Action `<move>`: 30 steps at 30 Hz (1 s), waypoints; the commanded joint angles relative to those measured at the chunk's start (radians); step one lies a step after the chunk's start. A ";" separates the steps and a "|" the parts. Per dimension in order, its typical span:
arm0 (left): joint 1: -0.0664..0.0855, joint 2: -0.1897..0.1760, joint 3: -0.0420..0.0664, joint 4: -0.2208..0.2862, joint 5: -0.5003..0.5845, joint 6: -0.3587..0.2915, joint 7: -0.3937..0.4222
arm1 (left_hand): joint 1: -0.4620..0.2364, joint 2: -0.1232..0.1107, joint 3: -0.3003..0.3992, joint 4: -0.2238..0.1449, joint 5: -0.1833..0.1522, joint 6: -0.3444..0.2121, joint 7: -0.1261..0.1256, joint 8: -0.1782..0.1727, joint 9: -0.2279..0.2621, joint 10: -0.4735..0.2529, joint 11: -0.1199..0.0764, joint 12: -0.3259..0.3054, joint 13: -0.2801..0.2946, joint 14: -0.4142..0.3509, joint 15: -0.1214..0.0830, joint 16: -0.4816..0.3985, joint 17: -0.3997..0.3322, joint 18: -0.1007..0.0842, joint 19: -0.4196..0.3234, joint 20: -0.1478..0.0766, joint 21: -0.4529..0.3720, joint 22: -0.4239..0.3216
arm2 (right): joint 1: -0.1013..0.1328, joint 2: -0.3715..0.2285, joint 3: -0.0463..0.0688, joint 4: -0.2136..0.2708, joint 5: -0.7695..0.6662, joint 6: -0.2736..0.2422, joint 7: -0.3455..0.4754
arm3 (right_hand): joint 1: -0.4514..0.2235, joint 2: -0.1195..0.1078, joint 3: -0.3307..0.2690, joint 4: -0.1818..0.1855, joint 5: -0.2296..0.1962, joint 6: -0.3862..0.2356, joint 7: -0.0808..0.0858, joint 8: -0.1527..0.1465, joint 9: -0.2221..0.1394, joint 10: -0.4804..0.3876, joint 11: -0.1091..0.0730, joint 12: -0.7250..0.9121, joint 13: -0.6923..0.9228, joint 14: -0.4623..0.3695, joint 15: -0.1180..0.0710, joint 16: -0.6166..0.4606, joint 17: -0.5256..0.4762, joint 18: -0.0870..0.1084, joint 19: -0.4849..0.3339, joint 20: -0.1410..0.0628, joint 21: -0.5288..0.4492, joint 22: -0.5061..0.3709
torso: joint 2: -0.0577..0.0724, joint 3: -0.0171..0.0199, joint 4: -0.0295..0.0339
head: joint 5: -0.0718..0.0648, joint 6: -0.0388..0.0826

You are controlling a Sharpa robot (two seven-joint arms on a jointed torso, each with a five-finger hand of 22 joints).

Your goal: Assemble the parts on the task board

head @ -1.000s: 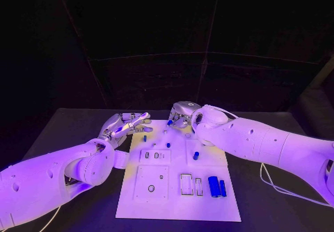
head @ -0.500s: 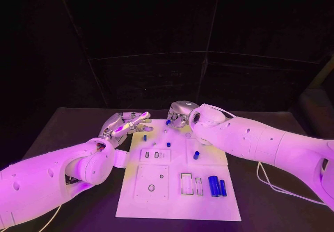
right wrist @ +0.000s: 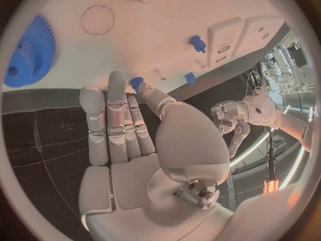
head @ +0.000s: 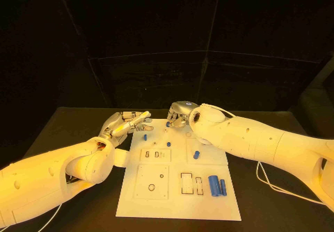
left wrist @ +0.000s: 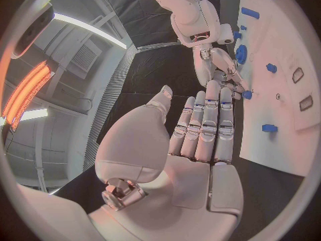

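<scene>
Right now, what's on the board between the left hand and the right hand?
In the head view, between the left hand and the right hand lies the far strip of the task board, bare white there; the small blue part sits nearer.

Right hand point(head: 179, 115) mostly in plain view beyond its own arm in head view; small blue part point(head: 169, 123) by its fingertips, can't tell if pinched or just touching. Blue gear point(right wrist: 27, 51) cut off by circle rim in right wrist view. Slots on board point(head: 174, 203) too small to tell what's inside.
</scene>
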 commanded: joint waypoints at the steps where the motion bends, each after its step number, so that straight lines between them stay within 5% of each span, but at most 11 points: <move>1: 0.002 0.000 0.001 0.000 -0.009 0.015 0.000 | 0.003 0.008 0.000 -0.004 0.002 0.001 0.007 -0.006 -0.001 -0.003 0.007 -0.006 -0.002 -0.003 0.006 -0.004 0.001 0.013 0.003 0.003 -0.004 -0.001 | 0.002 -0.003 0.000 0.001 0.002 -0.029 -0.008 | 0.005 -0.025 -0.043 0.013 -0.005 -0.176 0.008 -0.006 -0.003 -0.075 0.006 0.007 0.003 -0.002 0.007 -0.002 0.003 0.011 -0.041 0.007 -0.045 -0.069 | 0.000 0.0001 0.0000 | 0.000 0.000; 3: 0.002 -0.001 0.001 -0.001 -0.009 0.015 0.000 | 0.003 0.008 0.000 -0.004 0.002 0.001 0.007 -0.006 -0.001 -0.003 0.007 -0.006 -0.002 -0.003 0.006 -0.004 0.001 0.013 0.003 0.003 -0.004 -0.001 | 0.002 -0.008 0.000 0.006 0.002 -0.043 -0.008 | 0.019 -0.030 -0.073 0.027 -0.003 -0.215 0.006 -0.007 -0.003 -0.100 0.008 0.019 0.006 0.027 0.005 0.066 0.059 0.014 -0.051 0.007 -0.058 -0.087 | 0.000 0.0005 0.0001 | 0.001 0.001; 5: 0.002 -0.002 0.001 -0.001 -0.009 0.015 0.000 | 0.003 0.008 0.000 -0.004 0.002 0.001 0.007 -0.006 -0.001 -0.003 0.007 -0.006 -0.002 -0.003 0.006 -0.004 0.001 0.013 0.003 0.003 -0.004 -0.001 | 0.002 -0.021 0.000 0.018 0.005 -0.063 -0.006 | 0.041 -0.039 -0.118 0.050 -0.002 -0.229 0.003 -0.005 -0.001 -0.119 0.002 0.047 0.011 0.085 0.002 0.447 0.374 0.015 -0.053 0.001 -0.066 -0.099 | 0.000 0.0009 -0.0005 | 0.003 0.002; 6: 0.003 -0.002 0.001 -0.001 -0.009 0.015 0.001 | 0.003 0.008 0.000 -0.004 0.002 0.001 0.007 -0.006 -0.001 -0.003 0.007 -0.006 -0.002 -0.003 0.006 -0.004 0.001 0.013 0.003 0.003 -0.004 -0.001 | 0.002 -0.031 0.001 0.029 0.008 -0.073 -0.005 | 0.056 -0.034 -0.134 0.063 0.001 -0.218 0.007 -0.002 0.001 -0.125 0.003 0.065 0.014 0.080 0.008 0.523 0.429 0.015 -0.051 0.002 -0.067 -0.100 | 0.000 0.0009 -0.0009 | 0.003 0.002; 11: 0.003 -0.008 0.001 -0.001 -0.009 0.016 0.001 | 0.003 0.008 0.000 -0.004 0.002 0.001 0.007 -0.006 -0.001 -0.003 0.007 -0.006 -0.002 -0.003 0.006 -0.004 0.001 0.013 0.003 0.003 -0.004 -0.001 | 0.003 -0.126 0.002 0.130 0.045 -0.120 -0.004 | 0.086 -0.012 -0.145 0.087 0.044 -0.060 0.008 0.039 0.020 -0.074 0.008 0.149 0.028 0.066 0.009 0.607 0.496 0.005 -0.013 0.009 -0.027 -0.044 | -0.002 0.0008 -0.0062 | 0.006 0.005; 13: 0.003 -0.010 0.001 -0.001 -0.009 0.016 0.000 | 0.003 0.008 0.000 -0.004 0.002 0.001 0.007 -0.006 -0.001 -0.003 0.007 -0.006 -0.002 -0.003 0.006 -0.004 0.001 0.013 0.003 0.003 -0.004 -0.001 | 0.003 -0.174 0.014 0.179 0.081 -0.138 -0.003 | 0.084 -0.009 -0.144 0.095 0.065 -0.031 0.011 0.052 0.024 -0.020 0.004 0.186 0.039 0.070 0.006 0.643 0.534 -0.001 0.009 0.008 0.000 -0.002 | -0.003 0.0014 -0.0101 | 0.008 0.006; 18: 0.003 -0.012 0.001 -0.003 -0.009 0.018 -0.001 | 0.003 0.008 0.000 -0.004 0.002 0.001 0.007 -0.006 -0.001 -0.003 0.007 -0.006 -0.002 -0.003 0.006 -0.004 0.001 0.013 0.003 0.003 -0.004 -0.001 | 0.004 -0.286 0.031 0.277 0.206 -0.114 -0.015 | 0.073 -0.038 -0.173 0.110 0.117 -0.010 -0.027 0.057 0.022 0.201 -0.046 0.376 0.135 0.080 -0.030 0.726 0.622 -0.017 0.062 -0.019 0.070 0.102 | -0.006 0.0040 -0.0190 | 0.007 0.009; 20: 0.003 -0.012 0.000 -0.005 -0.009 0.019 -0.001 | 0.004 0.009 0.000 -0.006 0.002 0.002 0.006 -0.007 0.000 -0.003 0.007 -0.007 -0.002 -0.003 0.006 -0.005 0.002 0.013 0.002 0.003 -0.005 -0.002 | 0.004 -0.322 0.035 0.299 0.243 -0.083 -0.029 | 0.056 -0.051 -0.210 0.131 0.137 -0.010 -0.038 0.058 0.018 0.243 -0.055 0.621 0.365 0.091 -0.041 0.811 0.728 -0.030 0.095 -0.033 0.115 0.170 | -0.006 0.0049 -0.0216 | 0.009 0.008; 21: 0.003 -0.012 0.000 -0.006 -0.009 0.019 -0.001 | 0.004 0.009 0.000 -0.006 0.002 0.002 0.006 -0.007 0.000 -0.003 0.007 -0.007 -0.002 -0.003 0.006 -0.005 0.002 0.013 0.002 0.003 -0.005 -0.002 | 0.004 -0.339 0.036 0.308 0.257 -0.065 -0.037 | 0.074 -0.063 -0.265 0.153 0.149 -0.019 -0.042 0.067 0.014 0.165 -0.038 0.947 0.700 0.087 -0.032 0.872 0.793 -0.028 0.112 -0.043 0.148 0.210 | -0.006 0.0053 -0.0224 | 0.008 0.009; 22: 0.003 -0.011 0.000 -0.007 -0.009 0.020 -0.002 | 0.004 0.009 0.000 -0.006 0.002 0.002 0.006 -0.007 0.000 -0.003 0.007 -0.007 -0.002 -0.003 0.006 -0.005 0.002 0.013 0.002 0.003 -0.005 -0.002 | 0.004 -0.353 0.037 0.315 0.268 -0.046 -0.046 | 0.068 -0.045 -0.280 0.176 0.149 -0.024 -0.031 0.070 0.012 0.173 -0.040 1.090 0.870 0.089 -0.028 0.902 0.835 -0.043 0.123 -0.040 0.166 0.239 | -0.006 0.0058 -0.0237 | 0.008 0.009; 30: 0.003 -0.002 0.000 -0.019 -0.009 0.025 -0.002 | 0.005 0.010 0.001 -0.007 0.002 0.002 0.006 -0.007 0.000 -0.003 0.007 -0.007 -0.001 -0.004 0.006 -0.006 0.003 0.013 0.002 0.003 -0.005 -0.002 | 0.004 -0.391 0.040 0.317 0.260 0.054 -0.098 | 0.091 -0.038 -0.369 0.254 0.148 -0.088 -0.001 0.086 0.008 0.344 -0.016 1.391 1.296 0.107 -0.003 0.995 0.982 -0.064 0.174 -0.002 0.247 0.377 | -0.004 0.0069 -0.0206 | 0.003 0.008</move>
